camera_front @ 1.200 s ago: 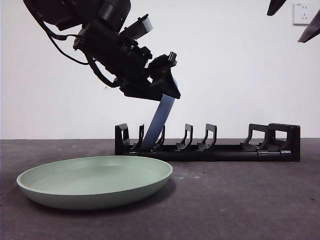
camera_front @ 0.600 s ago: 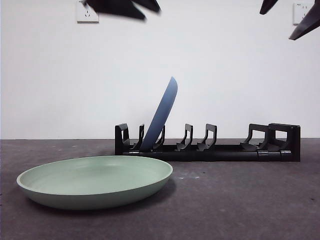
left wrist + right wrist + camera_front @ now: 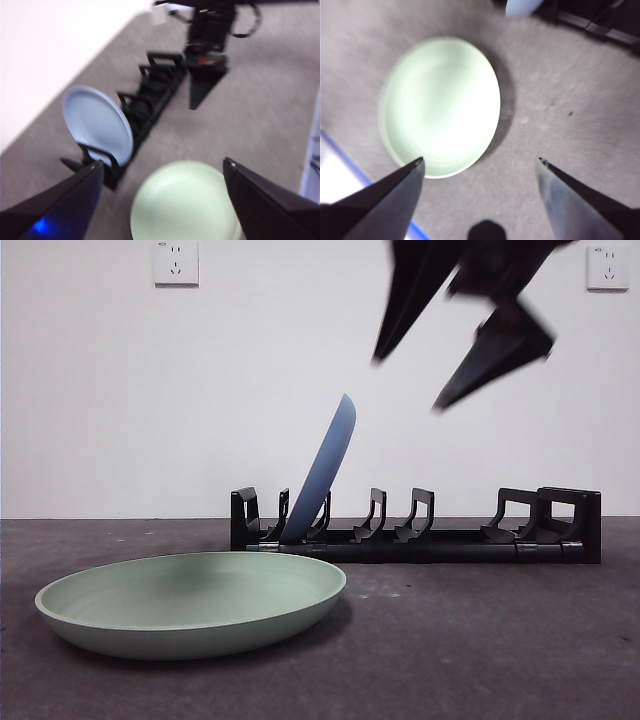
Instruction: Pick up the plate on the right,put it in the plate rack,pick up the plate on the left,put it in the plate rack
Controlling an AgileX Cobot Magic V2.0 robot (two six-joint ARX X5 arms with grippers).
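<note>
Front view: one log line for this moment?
blue plate: leaning in plate rack | green plate: on table | right end effector: open, above rack | left: open

No readable text, label, brand, number or sign is found in any view. The two white wall sockets (image 3: 176, 262) carry no legible marking, and nothing is printed on the plates or the plate rack (image 3: 415, 527).

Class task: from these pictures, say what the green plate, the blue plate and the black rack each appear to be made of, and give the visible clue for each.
Green plate: likely matte plastic or melamine; even pale colour, soft sheen, no sharp glare.
Blue plate: probably the same; thin rim, flat uniform colour.
Rack: looks like moulded black plastic; chunky rounded prongs, dull surface.
None of this is certain from looks alone.
</note>
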